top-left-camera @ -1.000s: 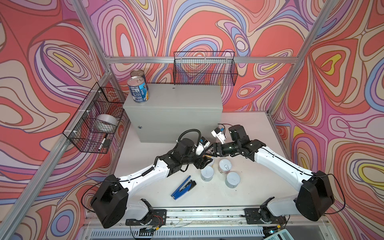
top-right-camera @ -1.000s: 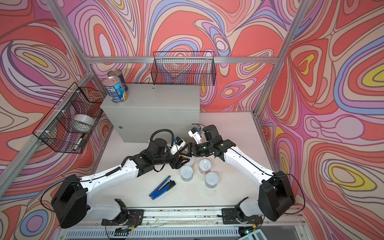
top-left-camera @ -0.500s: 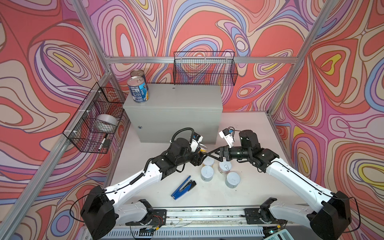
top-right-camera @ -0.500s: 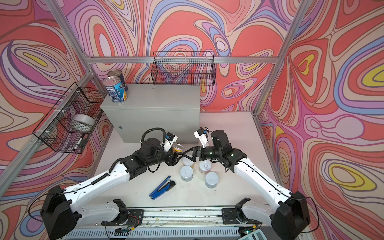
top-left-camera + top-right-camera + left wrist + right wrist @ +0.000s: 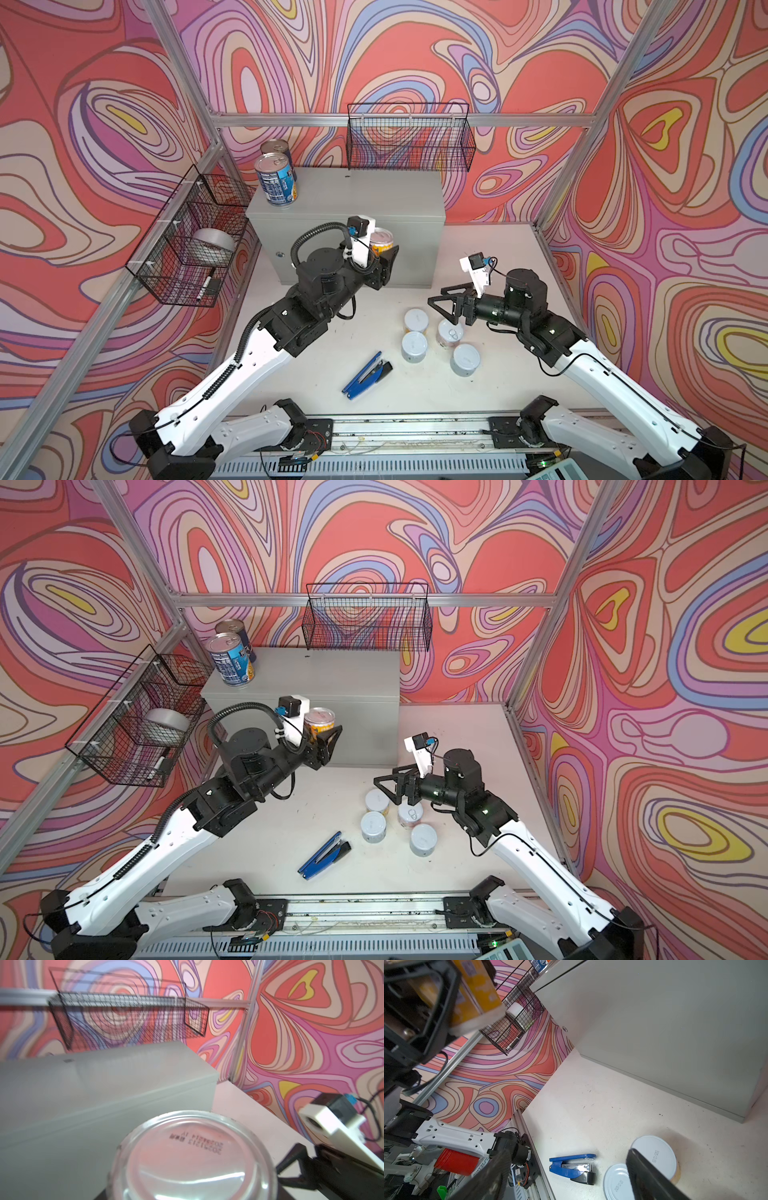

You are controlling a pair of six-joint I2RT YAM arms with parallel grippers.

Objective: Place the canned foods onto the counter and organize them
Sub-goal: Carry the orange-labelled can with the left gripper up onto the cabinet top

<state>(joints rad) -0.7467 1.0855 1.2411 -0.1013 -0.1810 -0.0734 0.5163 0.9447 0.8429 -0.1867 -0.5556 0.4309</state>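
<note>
Both top views | left gripper clamped on yellow can, has lifted it before counter front | right gripper has let go, backed off, jaws wide, empty | handover done; placing on top likely next

A blue stapler lies flat on the near part of the desk. A black wire basket on the left wall holds a silver tape roll and a marker. A second wire basket hangs on the far wall.
</note>
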